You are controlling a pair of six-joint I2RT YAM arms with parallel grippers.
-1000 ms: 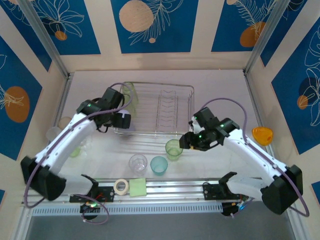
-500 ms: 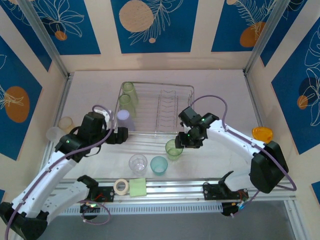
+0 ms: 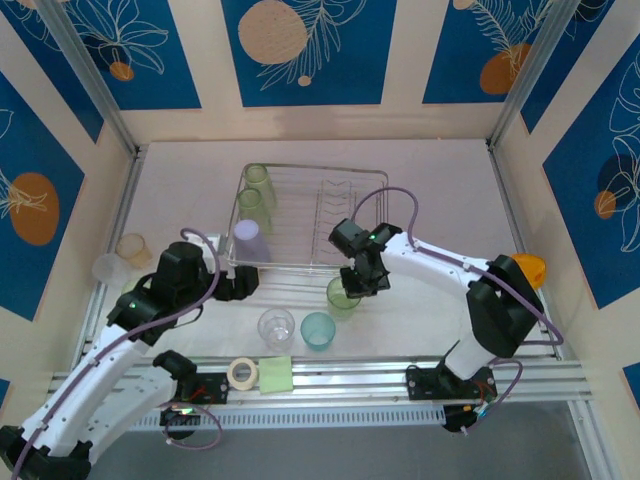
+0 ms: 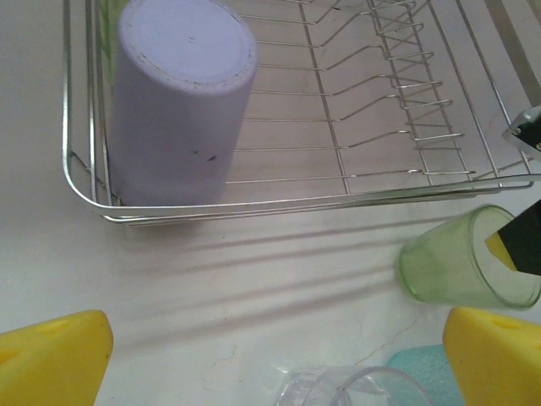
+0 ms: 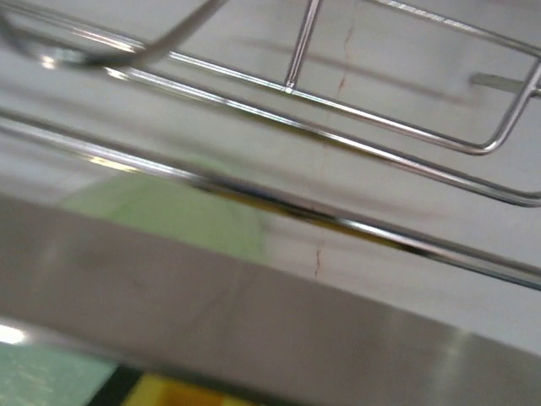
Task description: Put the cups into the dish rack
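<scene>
Two grippers differ: the right gripper (image 3: 354,284) has its jaws clamped on the rim of a light green translucent plastic cup (image 3: 341,297), which stands on the pale worktop (image 3: 430,190) just before the silver wire dish rack (image 3: 314,168). The left gripper (image 3: 236,285) holds its jaws wide apart and empty near the rack's front left corner. A second ago the right jaws were apart, and the left gripper was over the rack, where an upturned lavender plastic cup (image 3: 247,241) now stands.

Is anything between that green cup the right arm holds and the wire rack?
Nothing loose. The right jaws are shut on the green cup just before the dish rack; only its near rim lies between. Behind the rim stand plate dividers; bare floor lies left of them, by the lavender cup.
</scene>
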